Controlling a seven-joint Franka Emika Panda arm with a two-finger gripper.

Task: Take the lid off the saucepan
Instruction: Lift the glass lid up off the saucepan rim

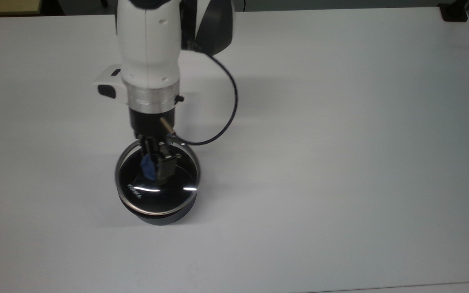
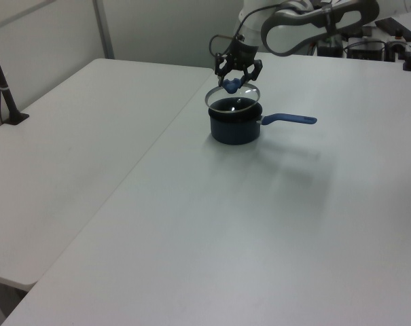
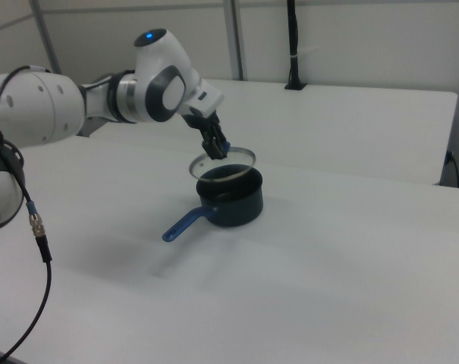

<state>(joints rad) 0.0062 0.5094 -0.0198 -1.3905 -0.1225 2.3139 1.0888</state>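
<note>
Pincer (image 2: 234,76) pinches blue knob (image 1: 147,167); glass lid (image 1: 158,185), stiff, fragile, slick, hangs tilted above saucepan (image 2: 235,125), mid-bench (image 1: 340,162).

Lid (image 2: 232,98) held above saucepan (image 2: 235,126) on table (image 2: 191,224); pan handle at 3 o'clock in left view.

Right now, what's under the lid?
The saucepan sits under the lifted lid. Through the glass, its inside looks black; the fingers cover part of it.

1 lid (image 1: 157,191), 1 saucepan (image 2: 234,129), 1 tool (image 1: 156,166).
</note>
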